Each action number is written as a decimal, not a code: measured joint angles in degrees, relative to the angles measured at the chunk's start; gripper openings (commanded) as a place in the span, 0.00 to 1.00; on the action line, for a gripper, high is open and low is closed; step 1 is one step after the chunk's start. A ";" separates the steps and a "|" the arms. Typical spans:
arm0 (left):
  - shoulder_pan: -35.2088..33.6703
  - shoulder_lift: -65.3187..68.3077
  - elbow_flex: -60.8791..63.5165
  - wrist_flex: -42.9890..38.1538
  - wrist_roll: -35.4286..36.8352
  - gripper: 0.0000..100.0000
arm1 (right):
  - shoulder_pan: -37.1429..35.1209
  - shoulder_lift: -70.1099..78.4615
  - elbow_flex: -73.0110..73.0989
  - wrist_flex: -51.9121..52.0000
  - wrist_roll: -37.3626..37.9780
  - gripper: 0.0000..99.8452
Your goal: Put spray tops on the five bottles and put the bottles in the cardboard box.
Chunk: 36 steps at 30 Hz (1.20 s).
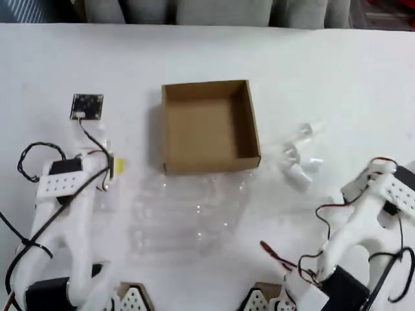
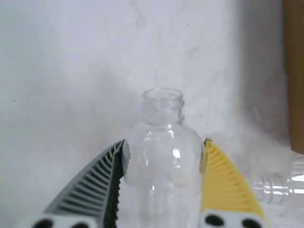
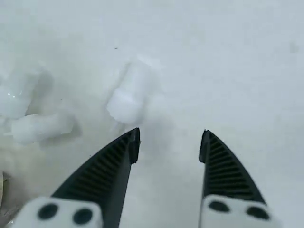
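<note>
My left gripper (image 2: 164,147) is shut on a clear uncapped bottle (image 2: 163,156), with the grey finger and the yellow finger (image 2: 223,180) pressed against its sides and the open neck pointing away. In the high view this gripper (image 1: 111,170) sits left of the cardboard box (image 1: 209,152). Several more clear bottles (image 1: 188,214) lie in front of the box. My right gripper (image 3: 169,142) is open over bare table, just short of a white spray top (image 3: 129,92). Two more spray tops (image 3: 42,127) lie beside it. The spray tops (image 1: 298,162) lie right of the box.
The small black board (image 1: 87,107) with a cable at the far left is the left arm's wrist camera, above the white table (image 1: 337,78). Red wires (image 1: 275,256) trail near the right arm's base. Another bottle (image 2: 285,183) and the box wall (image 2: 293,71) are close to the left gripper.
</note>
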 measured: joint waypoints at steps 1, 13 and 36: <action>0.00 0.00 0.00 0.00 0.00 0.02 | -0.62 0.79 0.09 -1.49 -0.97 0.19; 0.18 0.00 0.00 0.00 0.00 0.02 | -1.32 5.54 0.35 -9.05 -7.30 0.19; 0.18 0.00 0.88 -0.09 -3.34 0.02 | -8.88 20.48 -0.26 -17.41 -5.54 0.01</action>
